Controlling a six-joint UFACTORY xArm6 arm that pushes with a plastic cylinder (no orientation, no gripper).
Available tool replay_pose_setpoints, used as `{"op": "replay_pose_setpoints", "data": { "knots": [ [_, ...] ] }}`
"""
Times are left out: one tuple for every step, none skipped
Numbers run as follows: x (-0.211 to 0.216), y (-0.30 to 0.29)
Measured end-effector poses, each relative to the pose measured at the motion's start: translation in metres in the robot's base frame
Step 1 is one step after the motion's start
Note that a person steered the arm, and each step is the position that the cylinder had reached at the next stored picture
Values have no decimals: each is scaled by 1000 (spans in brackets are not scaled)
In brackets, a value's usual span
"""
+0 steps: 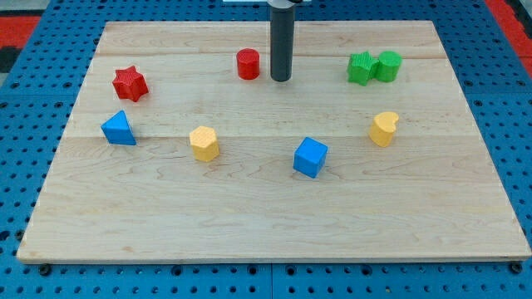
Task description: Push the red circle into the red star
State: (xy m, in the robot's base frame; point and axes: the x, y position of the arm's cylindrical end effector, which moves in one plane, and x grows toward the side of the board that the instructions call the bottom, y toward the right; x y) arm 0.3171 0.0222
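My tip (pixel 281 80) stood on the tabletop (pixel 266 216) just beside the red circle (pixel 248 64), on its right side, with a small gap, so not touching yet as far as I could tell. This placement made sense: the red star (pixel 130 83) lay well apart to the left and a bit nearer, so a push from the right would send the circle approx. toward it. Because the star sat slightly nearer than the circle, I judged the tip should go a little to the far-right side of the circle before pushing, otherwise the circle would pass on the far side of the star.

The rod came down straight and vertical from the far edge of the view; the arm above it was cut off, so its pose could not be seen. The end effector was only this rod, w/o jaws, so nothing to spread or pinch.

The path between circle and star was free. Other blocks were away from it: blue triangle (pixel 118 129), yellow hexagon (pixel 204 143), blue cube (pixel 310 157), yellow heart (pixel 383 128), and the green star (pixel 360 67) touching the green circle (pixel 387 65) at far right.
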Motion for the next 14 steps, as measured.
{"op": "replay_pose_setpoints", "data": {
  "knots": [
    [-33, -8],
    [-34, -24],
    [-32, -44],
    [-27, -69],
    [-23, -91],
    [-19, -113],
    [-13, -112],
    [-3, -112],
    [10, -110],
    [12, -98],
    [36, -96],
    [41, -96],
    [43, -98],
    [43, -116]
  ]
}}
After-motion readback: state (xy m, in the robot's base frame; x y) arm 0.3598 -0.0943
